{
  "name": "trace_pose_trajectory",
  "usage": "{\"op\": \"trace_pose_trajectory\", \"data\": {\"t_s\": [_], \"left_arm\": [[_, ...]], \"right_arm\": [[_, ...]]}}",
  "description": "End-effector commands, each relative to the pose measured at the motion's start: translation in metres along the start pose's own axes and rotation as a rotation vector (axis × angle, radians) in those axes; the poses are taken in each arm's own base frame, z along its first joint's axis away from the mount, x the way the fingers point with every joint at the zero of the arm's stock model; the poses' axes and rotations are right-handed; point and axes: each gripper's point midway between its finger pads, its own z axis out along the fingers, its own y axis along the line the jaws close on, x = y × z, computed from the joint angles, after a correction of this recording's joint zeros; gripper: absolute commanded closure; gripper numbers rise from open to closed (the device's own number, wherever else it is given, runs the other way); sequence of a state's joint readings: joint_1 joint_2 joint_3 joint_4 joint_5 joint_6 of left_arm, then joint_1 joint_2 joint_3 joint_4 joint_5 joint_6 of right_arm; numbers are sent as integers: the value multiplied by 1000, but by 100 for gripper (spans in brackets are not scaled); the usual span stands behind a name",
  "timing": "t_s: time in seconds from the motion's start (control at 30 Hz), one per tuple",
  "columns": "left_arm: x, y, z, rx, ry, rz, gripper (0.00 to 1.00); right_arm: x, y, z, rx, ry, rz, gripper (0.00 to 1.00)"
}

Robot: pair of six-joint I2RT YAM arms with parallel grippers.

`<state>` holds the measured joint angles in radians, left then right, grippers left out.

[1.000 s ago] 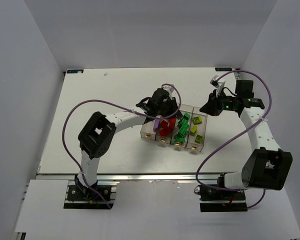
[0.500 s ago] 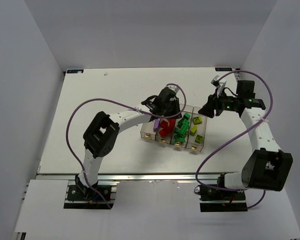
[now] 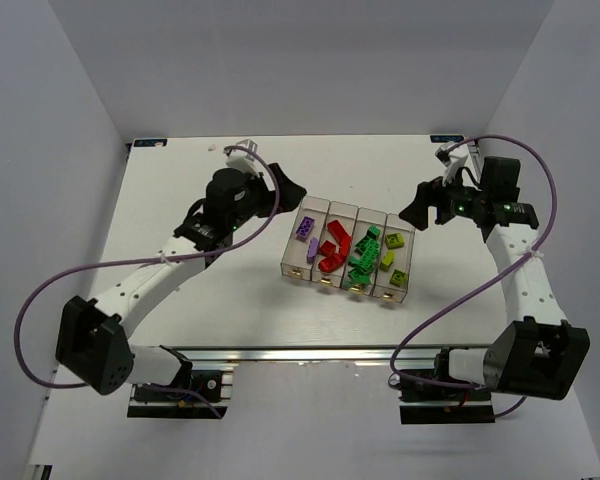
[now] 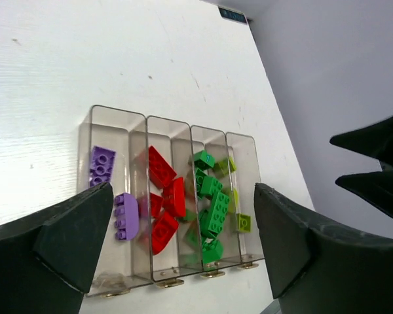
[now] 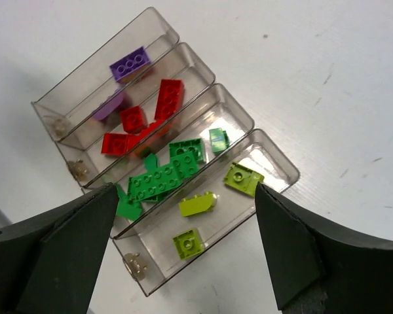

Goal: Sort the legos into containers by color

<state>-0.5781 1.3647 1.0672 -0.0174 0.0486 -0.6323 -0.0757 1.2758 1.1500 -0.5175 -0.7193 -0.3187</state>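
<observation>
I see my left gripper and right gripper both spread wide, holding nothing, clear of the bins holding the bricks.

White table, faintly scuffed; row of four joined translucent containers resting right of centre.

A matte white table fills the middle of the top view, closed in by a plain pale grey side wall at 9 o'clock, a back wall at 12 o'clock and another side wall at 3 o'clock. An aluminium rail runs along the table's 6 o'clock edge, and a small dark label sits at its 11 o'clock corner. The light is soft and even, with only faint shadows.
</observation>
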Motion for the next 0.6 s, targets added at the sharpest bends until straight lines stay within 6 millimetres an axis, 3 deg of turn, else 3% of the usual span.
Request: {"op": "trace_pose_trajectory", "data": {"t_s": [0.0, 0.27, 0.57], "left_arm": [[-1, 10, -20, -25, -8, -6, 2], [-32, 21, -65, -84, -117, 9, 2], [-30, 23, -77, -86, -115, 4, 2]], "right_arm": [[-35, -9, -16, 113, -106, -57, 11], [-33, -33, -30, 324, -115, 122, 11], [-36, -16, -43, 323, -179, 92, 11]]}}
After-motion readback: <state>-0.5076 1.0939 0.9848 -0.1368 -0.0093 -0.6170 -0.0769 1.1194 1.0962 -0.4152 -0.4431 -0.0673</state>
